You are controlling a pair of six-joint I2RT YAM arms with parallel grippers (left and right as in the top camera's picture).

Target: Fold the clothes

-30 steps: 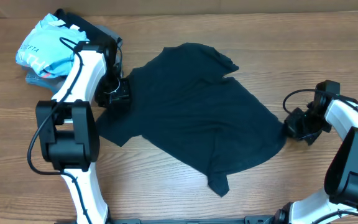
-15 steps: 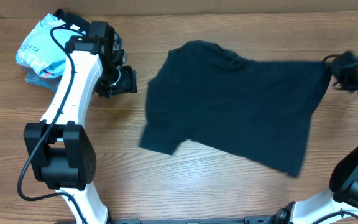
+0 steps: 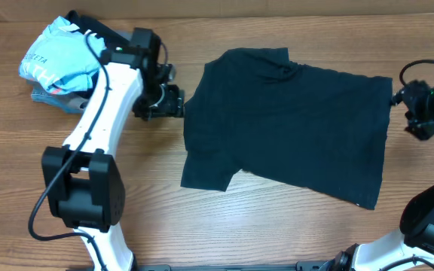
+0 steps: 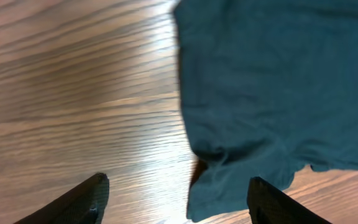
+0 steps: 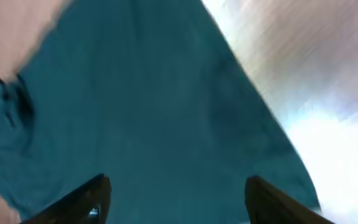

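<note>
The clothes, one dark navy T-shirt, lie spread nearly flat across the middle and right of the wooden table. One sleeve points toward the front left. My left gripper hovers open at the shirt's left edge. In the left wrist view the shirt fills the upper right, and its sleeve edge reaches between the open fingertips of my left gripper. My right gripper is open at the shirt's right edge. Seen from the right wrist, my right gripper holds nothing and the cloth lies below it.
A light-blue shirt with white lettering sits bunched at the back left on grey folded garments. Bare wood table runs along the front, with more of it to the left of the dark shirt.
The shirt went from a crumpled diagonal heap to a flat spread shifted right. My right gripper let go of its edge and opened. My left gripper moved right to the shirt's left edge.
</note>
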